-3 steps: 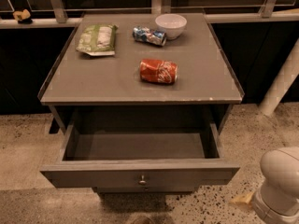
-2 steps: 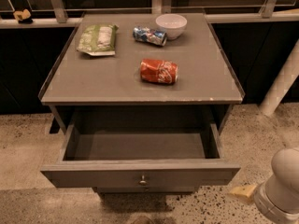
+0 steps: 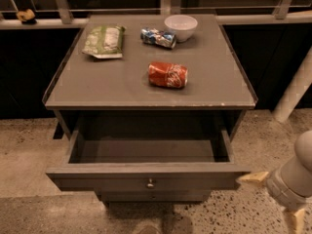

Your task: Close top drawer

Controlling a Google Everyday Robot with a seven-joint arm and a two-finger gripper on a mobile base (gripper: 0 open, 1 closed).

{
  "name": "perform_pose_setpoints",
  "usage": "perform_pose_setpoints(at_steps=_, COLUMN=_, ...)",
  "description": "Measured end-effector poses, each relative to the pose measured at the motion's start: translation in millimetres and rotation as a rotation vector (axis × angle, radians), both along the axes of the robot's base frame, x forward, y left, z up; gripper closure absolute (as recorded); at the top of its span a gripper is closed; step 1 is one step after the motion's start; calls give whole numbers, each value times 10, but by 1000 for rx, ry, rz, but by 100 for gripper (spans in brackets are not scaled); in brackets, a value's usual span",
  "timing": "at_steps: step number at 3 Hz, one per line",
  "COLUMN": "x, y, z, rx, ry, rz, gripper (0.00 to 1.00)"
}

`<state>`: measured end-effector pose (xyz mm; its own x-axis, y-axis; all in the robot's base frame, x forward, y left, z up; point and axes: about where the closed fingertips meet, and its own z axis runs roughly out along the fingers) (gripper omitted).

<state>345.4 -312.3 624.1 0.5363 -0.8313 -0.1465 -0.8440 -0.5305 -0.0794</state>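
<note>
The top drawer (image 3: 146, 175) of the grey cabinet is pulled far out and is empty inside. Its wide flat front has a small round metal knob (image 3: 150, 183) at the centre. My gripper (image 3: 271, 200) is at the lower right, just beside the right end of the drawer front. It is open and empty. One beige fingertip (image 3: 252, 178) points at the drawer's right corner, and the other (image 3: 295, 221) hangs lower near the frame edge.
On the cabinet top (image 3: 97, 87) lie a red soda can (image 3: 168, 75), a blue can (image 3: 158, 37), a white bowl (image 3: 181, 27) and a green snack bag (image 3: 104, 41). A white post (image 3: 295, 91) stands at the right. The floor is speckled stone.
My arm has come further into view at the right edge. A fingertip now shows close to the drawer front's right end. The drawer has moved in slightly.
</note>
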Motion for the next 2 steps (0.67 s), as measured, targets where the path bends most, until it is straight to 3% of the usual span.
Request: perform_pose_setpoints(at_steps=2, x=689, y=71, z=-140, rx=43, ry=110, rz=-22, gripper=0)
